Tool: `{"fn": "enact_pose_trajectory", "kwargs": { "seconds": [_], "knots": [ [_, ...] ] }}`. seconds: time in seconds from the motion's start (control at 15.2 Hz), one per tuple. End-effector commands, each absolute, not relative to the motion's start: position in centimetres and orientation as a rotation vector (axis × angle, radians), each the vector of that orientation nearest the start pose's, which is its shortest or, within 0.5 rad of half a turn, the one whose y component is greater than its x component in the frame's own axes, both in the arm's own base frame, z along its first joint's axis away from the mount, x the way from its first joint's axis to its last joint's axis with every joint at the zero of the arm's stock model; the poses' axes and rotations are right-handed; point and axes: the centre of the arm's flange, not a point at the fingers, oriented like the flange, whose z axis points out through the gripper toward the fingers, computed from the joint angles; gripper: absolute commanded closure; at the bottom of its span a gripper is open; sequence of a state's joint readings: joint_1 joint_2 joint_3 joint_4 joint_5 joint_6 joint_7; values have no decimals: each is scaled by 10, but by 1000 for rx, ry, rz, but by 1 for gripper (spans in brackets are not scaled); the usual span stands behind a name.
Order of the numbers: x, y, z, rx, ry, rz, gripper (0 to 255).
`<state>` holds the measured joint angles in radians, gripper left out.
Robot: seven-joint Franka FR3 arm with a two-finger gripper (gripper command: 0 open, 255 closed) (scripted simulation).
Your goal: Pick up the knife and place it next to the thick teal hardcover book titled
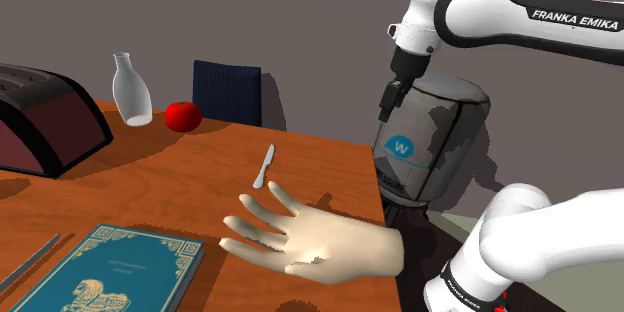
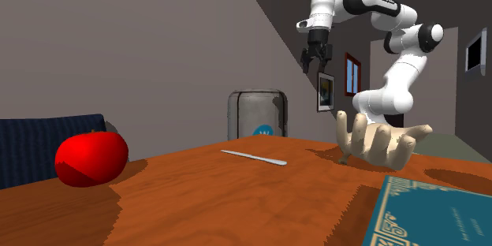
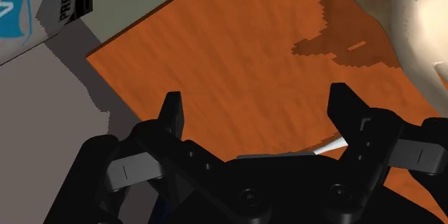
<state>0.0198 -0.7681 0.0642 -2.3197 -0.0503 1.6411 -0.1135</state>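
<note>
Knife (image 1: 265, 165) lies flat on the table (image 1: 160, 175), well apart from the teal book (image 1: 120, 272). I see the gripper (image 2: 314, 68) high up, fingers spread, empty.

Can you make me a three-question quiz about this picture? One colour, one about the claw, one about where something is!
1. What colour is the apple? A green; B red; C yellow.
2. How is the claw? A open, holding nothing; B shut on the apple; C shut on nothing.
3. Where is the knife? A on the apple; B in the claw; C flat on the table.
Answers: 1 B, it is bright red. 2 A, its fingers stand apart in the air. 3 C, it lies on the wood.
</note>
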Motion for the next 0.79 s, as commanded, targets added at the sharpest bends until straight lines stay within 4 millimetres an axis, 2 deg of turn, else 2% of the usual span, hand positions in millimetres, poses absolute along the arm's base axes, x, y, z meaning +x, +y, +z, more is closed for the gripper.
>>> {"fn": "enact_pose_trajectory", "kwargs": {
  "seconds": [0.0,0.73],
  "knots": [
    [318,28,609,-3222,-295,-140,0],
    [412,109,528,-3194,285,-87,0]
  ]
}}
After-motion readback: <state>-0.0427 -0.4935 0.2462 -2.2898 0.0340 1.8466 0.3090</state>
